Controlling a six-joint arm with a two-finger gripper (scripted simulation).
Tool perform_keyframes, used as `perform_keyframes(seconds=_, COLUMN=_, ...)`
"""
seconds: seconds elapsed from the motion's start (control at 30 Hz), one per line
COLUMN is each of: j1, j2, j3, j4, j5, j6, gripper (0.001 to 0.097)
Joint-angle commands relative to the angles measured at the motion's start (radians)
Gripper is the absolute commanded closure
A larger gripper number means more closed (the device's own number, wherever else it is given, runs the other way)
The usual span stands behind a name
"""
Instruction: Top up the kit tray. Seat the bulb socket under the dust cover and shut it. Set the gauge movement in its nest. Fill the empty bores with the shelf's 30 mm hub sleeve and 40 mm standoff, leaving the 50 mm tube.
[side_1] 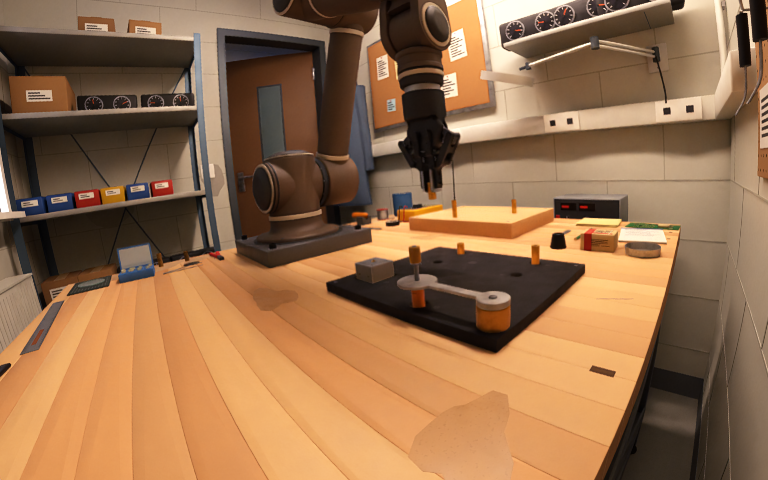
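Observation:
A small orange cylinder [431,193], one of the shelf's pieces, is held in my gripper [430,188], which hangs in the air above the left end of the wooden shelf block [481,220]. Two more orange cylinders [453,208] [513,205] stand upright on that block. In front of it lies the black kit tray [456,290] with dark empty bores [437,262] [515,274], three orange pegs standing in it, a grey box [374,269] at its left corner, and a grey arm [453,290] linking a post to an orange-and-grey drum [493,311].
The arm's base [303,242] stands on the bench left of the tray. A power supply [590,206], a black knob [558,240], a small carton [600,239] and a shallow dish [643,249] sit toward the right rear. The near bench is wide open wood.

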Motion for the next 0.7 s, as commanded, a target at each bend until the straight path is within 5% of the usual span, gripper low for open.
perform_keyframes(seconds=0.0, j1=0.0, j2=0.0, j3=0.0, j4=-0.001, j5=0.0, j6=0.0, gripper=0.0901)
perform_keyframes(seconds=0.67, j1=-0.001, j2=0.033, j3=-0.082, j4=-0.115, j5=0.0, j6=0.0, gripper=0.0901)
